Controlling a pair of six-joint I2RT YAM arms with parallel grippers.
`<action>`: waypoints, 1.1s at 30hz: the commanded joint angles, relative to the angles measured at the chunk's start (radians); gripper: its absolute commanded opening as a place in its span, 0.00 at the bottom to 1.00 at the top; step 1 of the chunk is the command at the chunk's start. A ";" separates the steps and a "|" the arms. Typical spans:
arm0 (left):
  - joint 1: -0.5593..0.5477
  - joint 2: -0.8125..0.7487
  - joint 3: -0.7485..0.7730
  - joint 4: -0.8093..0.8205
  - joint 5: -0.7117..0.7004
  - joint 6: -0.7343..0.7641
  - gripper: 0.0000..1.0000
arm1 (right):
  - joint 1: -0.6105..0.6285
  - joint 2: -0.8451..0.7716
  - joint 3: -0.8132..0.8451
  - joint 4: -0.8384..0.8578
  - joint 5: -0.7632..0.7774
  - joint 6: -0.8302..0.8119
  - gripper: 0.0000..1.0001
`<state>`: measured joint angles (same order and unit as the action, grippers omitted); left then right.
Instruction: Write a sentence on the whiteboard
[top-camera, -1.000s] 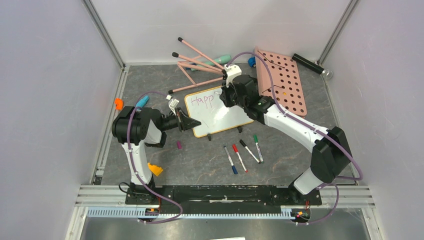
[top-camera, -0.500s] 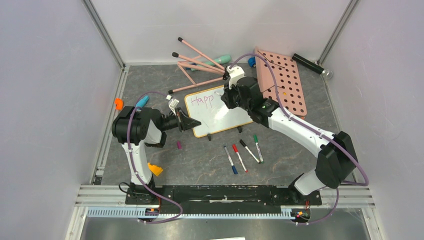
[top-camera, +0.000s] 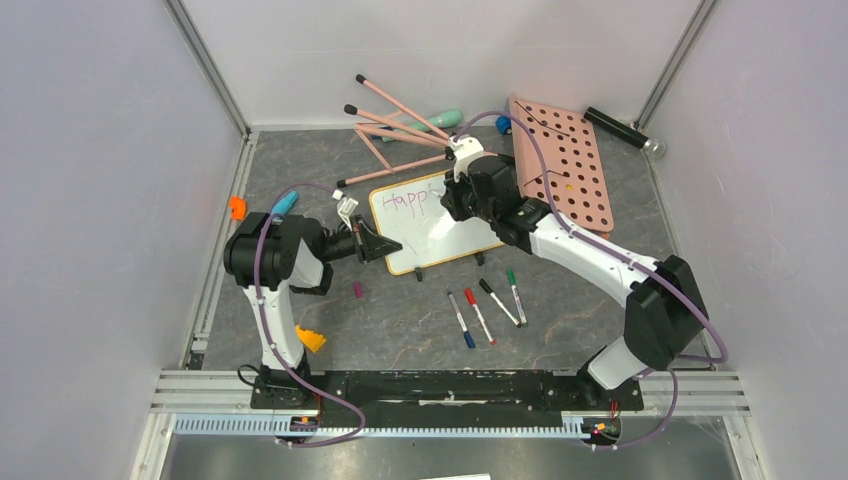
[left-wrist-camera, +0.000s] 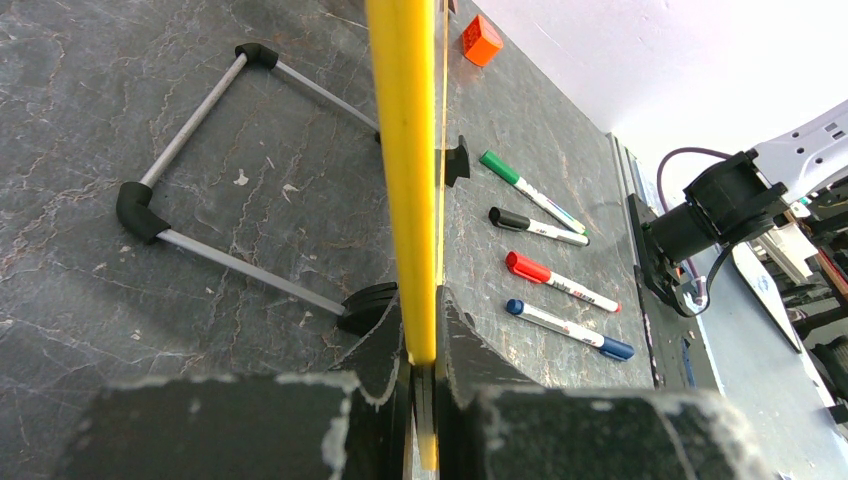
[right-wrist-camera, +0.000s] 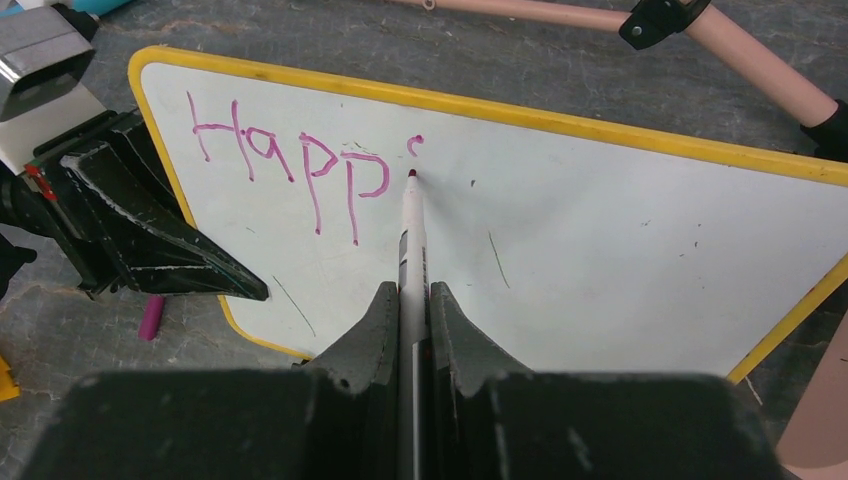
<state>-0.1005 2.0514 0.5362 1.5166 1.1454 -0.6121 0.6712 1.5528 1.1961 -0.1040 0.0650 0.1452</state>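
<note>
The whiteboard (top-camera: 430, 235) lies tilted mid-table, white with a yellow-orange rim. On it the sentence (right-wrist-camera: 290, 170) reads "Happ" in purple-pink, with a small curved stroke after it. My right gripper (right-wrist-camera: 410, 300) is shut on a marker (right-wrist-camera: 412, 230). The marker's tip touches the board just right of the last "p", below the stroke. In the top view the right gripper (top-camera: 452, 195) hangs over the board's upper part. My left gripper (left-wrist-camera: 420, 320) is shut on the whiteboard's rim (left-wrist-camera: 405, 150), at the board's left corner in the top view (top-camera: 385, 247).
Several capped markers (top-camera: 490, 305) lie in front of the board. A pink board with holes (top-camera: 565, 170) is at the back right, pink rods (top-camera: 400, 125) behind. A purple cap (top-camera: 358, 290) and orange pieces (top-camera: 310, 340) lie near the left arm.
The right gripper with the marker has shifted slightly around the end of "Happ". The left gripper and the board have not moved.
</note>
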 joint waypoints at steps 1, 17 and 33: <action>-0.002 0.026 -0.018 0.040 -0.036 0.183 0.08 | -0.003 0.017 0.024 0.015 0.011 -0.009 0.00; -0.002 0.025 -0.018 0.040 -0.036 0.184 0.08 | -0.002 -0.015 -0.042 0.005 0.003 -0.011 0.00; -0.002 0.026 -0.018 0.040 -0.036 0.184 0.08 | -0.002 -0.080 -0.023 0.006 -0.019 -0.011 0.00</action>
<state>-0.1005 2.0510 0.5358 1.5162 1.1446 -0.6121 0.6712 1.5360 1.1534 -0.1177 0.0456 0.1452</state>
